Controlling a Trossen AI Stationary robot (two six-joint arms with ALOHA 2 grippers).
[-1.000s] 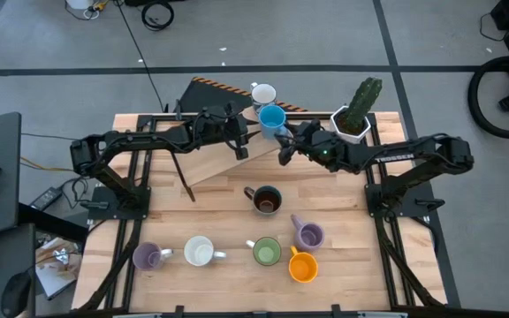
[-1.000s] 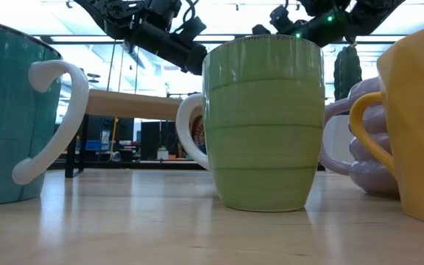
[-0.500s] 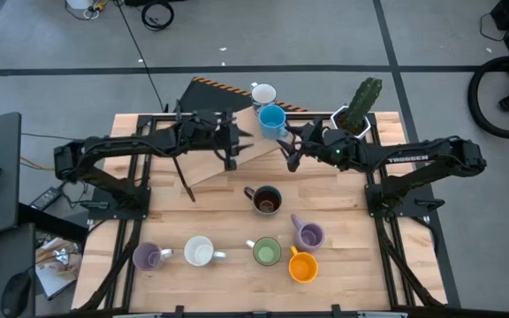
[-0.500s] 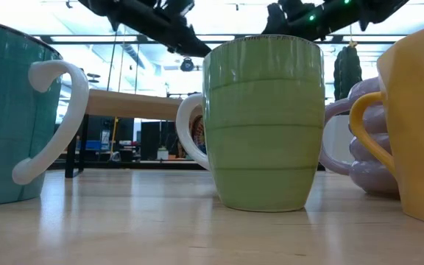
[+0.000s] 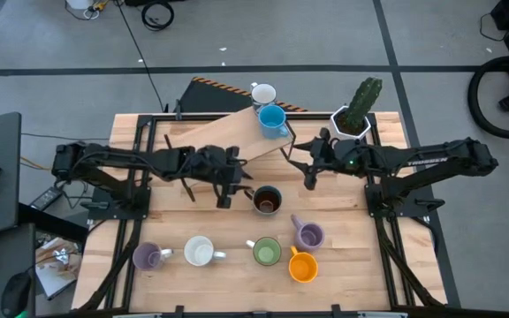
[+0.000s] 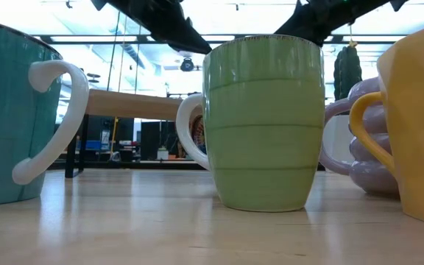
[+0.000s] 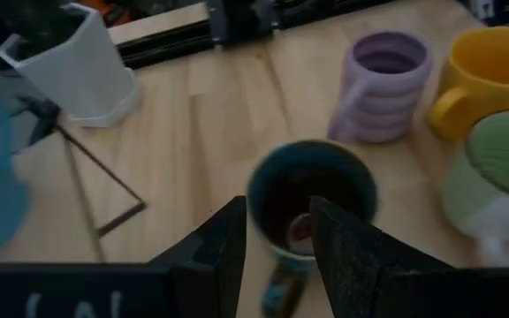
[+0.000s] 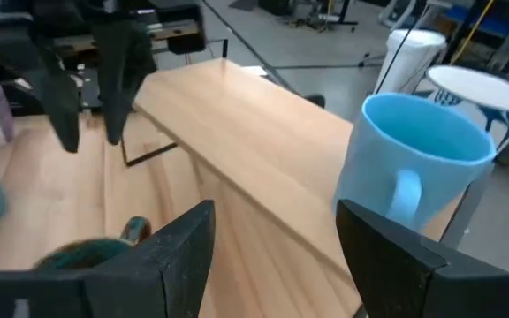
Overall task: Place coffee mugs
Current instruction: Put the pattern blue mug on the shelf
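On the raised wooden shelf at the far side stands a blue mug, and just beyond the shelf a white mug. The dark brown mug stands mid-table; in the left wrist view it lies just ahead of my open left gripper. My left gripper hovers beside it, toward the table's left. My right gripper is open and empty, on the near right of the blue mug. Along the near edge stand a purple, a white, a green, an orange and a second purple mug.
A white hexagonal pot with a cactus stands at the far right corner. The shelf's thin metal legs reach down to the table near my left arm. In the low view the green mug fills the foreground. Bare wood lies right of the dark brown mug.
My left gripper has drawn back from the shelf beside the blue mug toward the near edge and down, ending next to the dark brown mug. My right gripper has moved away from the blue mug toward the table's right and near side. No mug has moved.
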